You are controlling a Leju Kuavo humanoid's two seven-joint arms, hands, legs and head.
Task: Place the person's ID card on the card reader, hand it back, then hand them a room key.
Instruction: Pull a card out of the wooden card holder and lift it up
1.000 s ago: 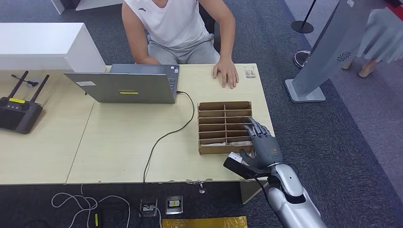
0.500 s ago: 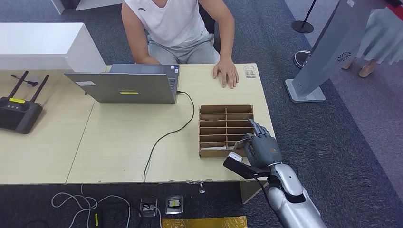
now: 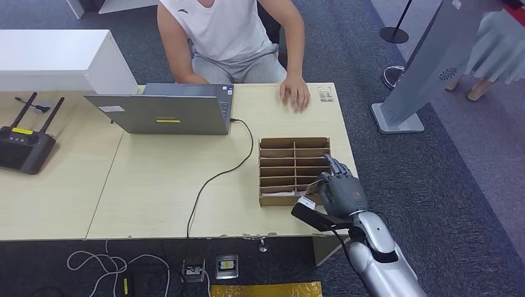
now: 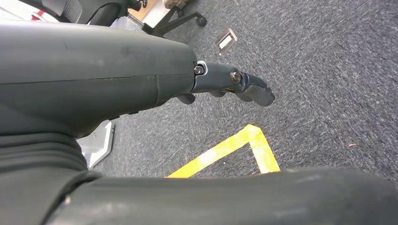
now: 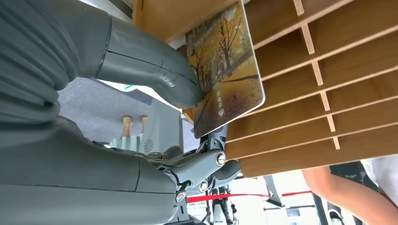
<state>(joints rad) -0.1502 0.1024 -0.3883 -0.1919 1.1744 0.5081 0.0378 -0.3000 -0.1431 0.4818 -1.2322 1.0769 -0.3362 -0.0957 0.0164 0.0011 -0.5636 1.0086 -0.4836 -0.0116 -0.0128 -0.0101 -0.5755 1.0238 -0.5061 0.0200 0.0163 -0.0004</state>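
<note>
The right hand (image 3: 337,193) pinches a key card (image 5: 224,70) between thumb and fingers, its printed face with autumn trees plain in the right wrist view. The card is at the near edge of the rack (image 3: 293,168), a wooden tray of slots just ahead of the hand, and looks partly lifted out of a near slot. I judge this to be the room key, which would put the task in its last step: no ID card or reader can be made out, so whether that part is done cannot be confirmed. What is left is carrying the card across to the person's hand (image 3: 295,94), which rests on the table well beyond the rack. The near slots hold pale cards; the far ones look bare. The left hand (image 4: 234,84) hangs over the floor, fingers extended, holding nothing.
</note>
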